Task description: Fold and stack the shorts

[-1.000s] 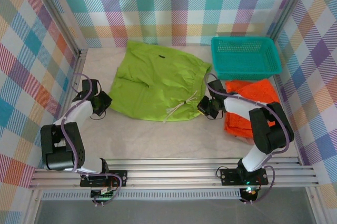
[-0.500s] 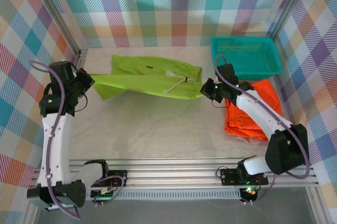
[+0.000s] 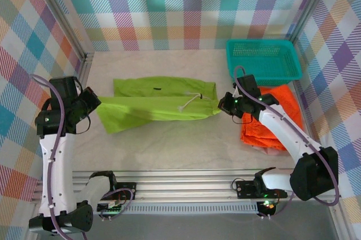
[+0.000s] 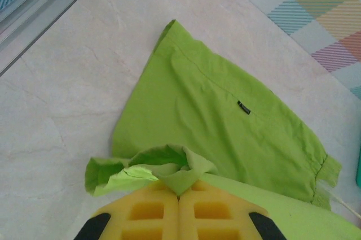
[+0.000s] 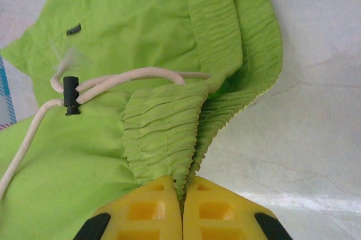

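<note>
Plaid walls [image 3: 186, 8] ring a pale stone-look tabletop [image 3: 180, 144]; both jaws pinch the lime green shorts [image 3: 158, 97].

Matt cloth on a smooth, pale, stone-look tabletop [image 3: 169, 144].
The lime green shorts [image 3: 152, 100]: thin matt fabric, ribbed gathered waistband, white cord drawstring [image 5: 118, 80]; basket [image 3: 263, 62] at the far right corner: teal plastic mesh.

Teal mesh basket [image 3: 264, 76] sits empty in the counter's [image 3: 169, 144] far right corner, right against the plaid wall [image 3: 186, 8]. Pale, marbled counter surface, aluminium rails [image 3: 186, 186] running along the near edge.
</note>
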